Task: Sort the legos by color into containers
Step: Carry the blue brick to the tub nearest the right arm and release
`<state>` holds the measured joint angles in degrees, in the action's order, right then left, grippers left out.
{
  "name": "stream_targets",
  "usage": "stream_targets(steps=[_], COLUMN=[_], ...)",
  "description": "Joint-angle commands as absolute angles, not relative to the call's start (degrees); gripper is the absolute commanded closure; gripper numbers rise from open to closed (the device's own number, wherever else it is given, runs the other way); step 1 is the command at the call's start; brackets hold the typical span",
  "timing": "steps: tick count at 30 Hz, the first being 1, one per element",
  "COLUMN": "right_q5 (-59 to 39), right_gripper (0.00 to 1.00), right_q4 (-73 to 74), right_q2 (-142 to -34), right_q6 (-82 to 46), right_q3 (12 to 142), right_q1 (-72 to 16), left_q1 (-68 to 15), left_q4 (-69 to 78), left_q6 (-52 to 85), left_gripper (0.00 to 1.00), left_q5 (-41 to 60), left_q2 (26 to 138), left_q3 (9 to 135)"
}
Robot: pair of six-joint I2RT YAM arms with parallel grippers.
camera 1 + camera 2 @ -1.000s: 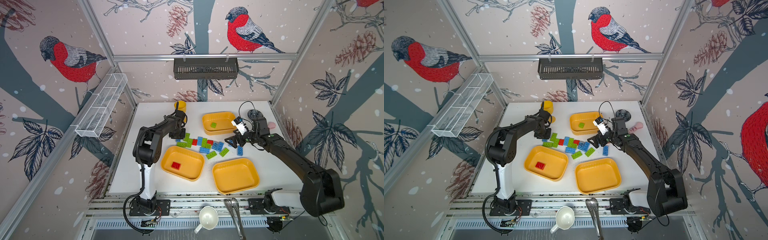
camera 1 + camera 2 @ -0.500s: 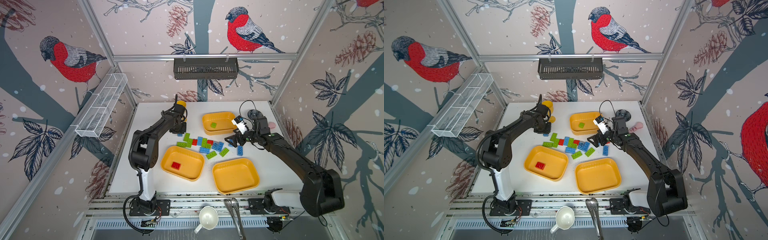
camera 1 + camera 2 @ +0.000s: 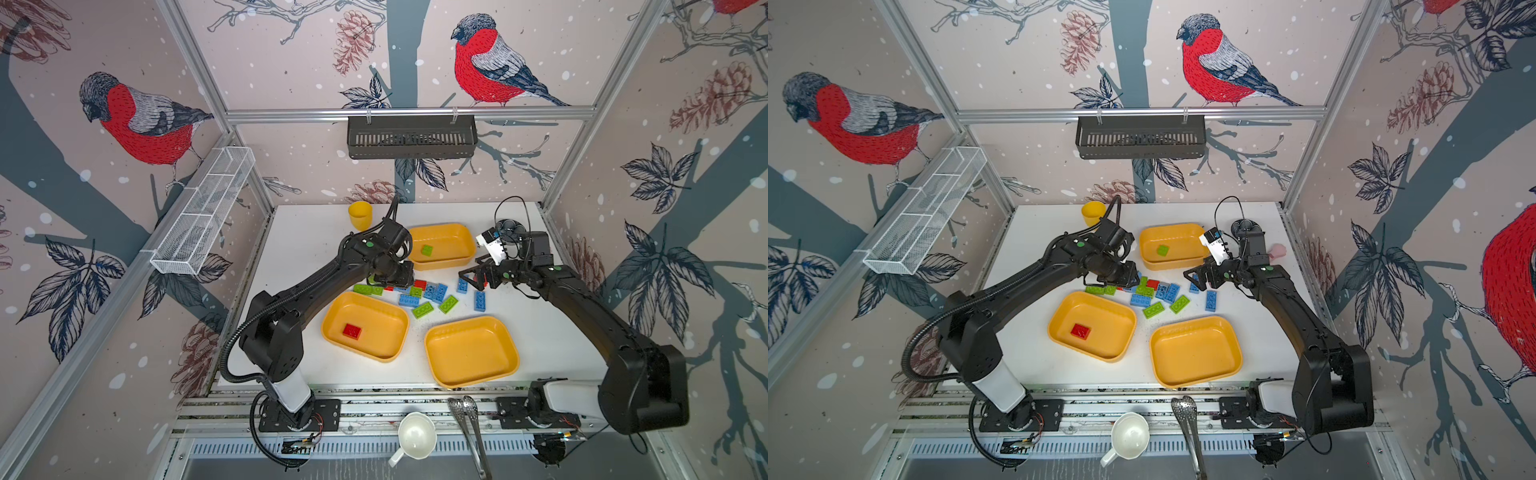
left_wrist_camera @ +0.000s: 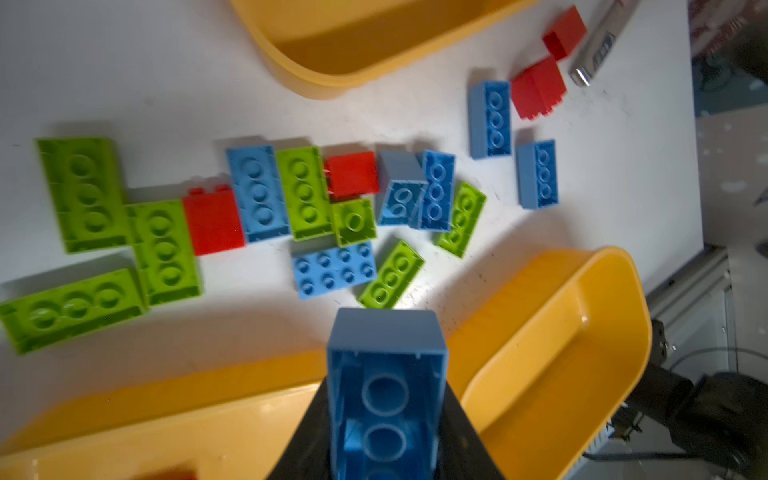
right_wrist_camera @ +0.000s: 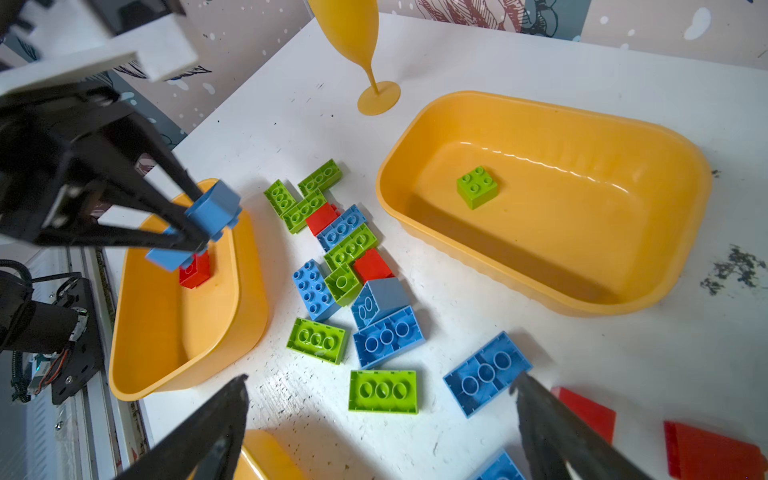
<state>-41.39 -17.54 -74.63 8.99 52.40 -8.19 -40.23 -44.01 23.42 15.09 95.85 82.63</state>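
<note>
Lifting a blue lego [image 4: 385, 399] off the pile in the newly clamped left gripper [image 5: 201, 222].
Hangs well above the loose legos [image 3: 424, 291]; sits nearest the tray [image 3: 380, 332] holding one red lego [image 3: 352, 331], with the empty tray [image 3: 471, 353] beside that, likely the place for blue. Leaves the right gripper [image 3: 471, 277], jaws wide apart and empty, high over the pile's right edge.

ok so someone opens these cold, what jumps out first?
The jumble of red, green and blue legos in the middle of the white table, between three yellow trays: the near left tray holds one red brick, the far tray one green brick, the near right tray nothing. Then the left gripper shut on a blue brick held clear of the table, and the right gripper open over the pile's right edge.
</note>
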Motion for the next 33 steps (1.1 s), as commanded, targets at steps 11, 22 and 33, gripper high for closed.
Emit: stream_targets(steps=[11,22,33], right_q5=[-36.01,-32.52,-32.77], right_gripper=[0.01,0.01,0.01], right_q4=[-16.53,-21.53,-21.18], right_q2=[-67.62,-65.37,-64.28], right_q6=[1.68,4.87,3.54], right_q3=[48.21,48.45,47.66], right_q1=[-8.51,-8.44,-8.45], left_q1=[-56.27,-57.98,-48.18], left_q4=[-29.49,-26.2,-36.95], left_q6=[32.11,33.11,28.62], left_gripper=[0.71,0.36,0.21], left_q5=[19.46,16.27,9.1], left_q2=[91.96,95.26,88.94], left_q3=[69.73,70.7,72.68])
